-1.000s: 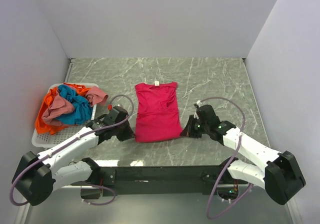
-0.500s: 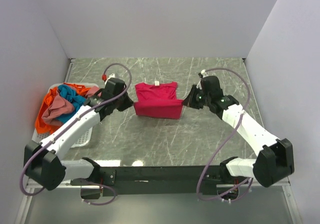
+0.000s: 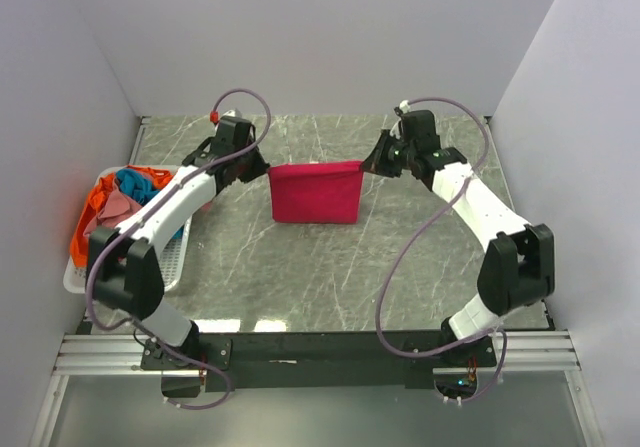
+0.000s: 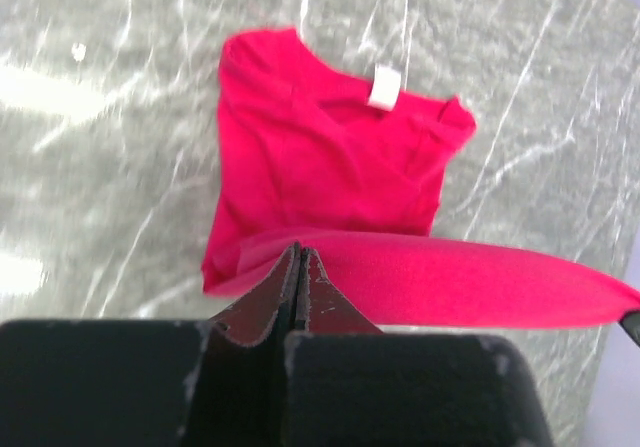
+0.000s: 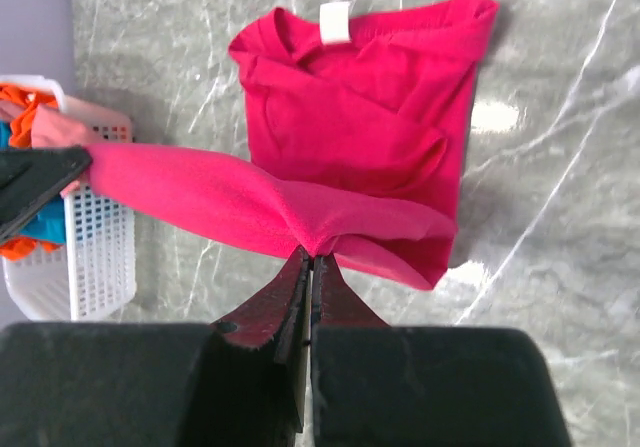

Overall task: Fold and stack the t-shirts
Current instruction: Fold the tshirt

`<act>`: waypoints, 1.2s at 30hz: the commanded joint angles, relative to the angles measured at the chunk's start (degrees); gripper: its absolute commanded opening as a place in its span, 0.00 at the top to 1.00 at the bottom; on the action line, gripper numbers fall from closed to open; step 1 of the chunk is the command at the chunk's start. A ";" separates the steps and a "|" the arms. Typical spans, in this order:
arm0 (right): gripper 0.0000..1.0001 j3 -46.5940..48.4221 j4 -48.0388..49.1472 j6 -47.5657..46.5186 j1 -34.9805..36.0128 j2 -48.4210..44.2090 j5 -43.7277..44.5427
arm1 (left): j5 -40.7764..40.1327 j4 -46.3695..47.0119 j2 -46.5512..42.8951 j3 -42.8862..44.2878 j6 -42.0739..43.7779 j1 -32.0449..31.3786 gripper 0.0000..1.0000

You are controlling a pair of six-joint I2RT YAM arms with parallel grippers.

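Note:
The magenta-pink t-shirt [image 3: 316, 193] lies at the middle back of the table, its bottom hem lifted and stretched over the collar end. My left gripper [image 3: 262, 170] is shut on the hem's left corner; in the left wrist view [image 4: 298, 252] the shirt [image 4: 330, 157] spreads below with its white label up. My right gripper [image 3: 368, 166] is shut on the hem's right corner; in the right wrist view [image 5: 310, 254] the shirt [image 5: 360, 117] lies beneath. Orange, teal and dusty pink t-shirts [image 3: 115, 212] sit piled in the basket.
A white slatted basket [image 3: 170, 257] stands at the left edge, also seen in the right wrist view [image 5: 70, 257]. Grey walls close in the back and both sides. Marble tabletop [image 3: 330, 267] stretches in front of the shirt.
Both grippers have carried the shirt's bottom hem from the near side up and back toward the collar, folding the shirt over itself. Both arms stretched far toward the back wall.

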 commanded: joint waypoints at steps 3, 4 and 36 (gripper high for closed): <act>1.00 8.50 1.85 -3.07 -2.68 7.00 -2.10 | 0.16 2.66 6.99 8.54 3.67 2.62 0.99; 1.00 10.68 2.11 -3.25 -2.95 8.23 -2.37 | 0.51 2.84 7.96 9.34 3.76 3.14 0.99; 0.25 34.89 0.52 -1.41 -4.89 35.84 -2.46 | 8.86 6.62 30.49 25.71 9.83 7.98 0.01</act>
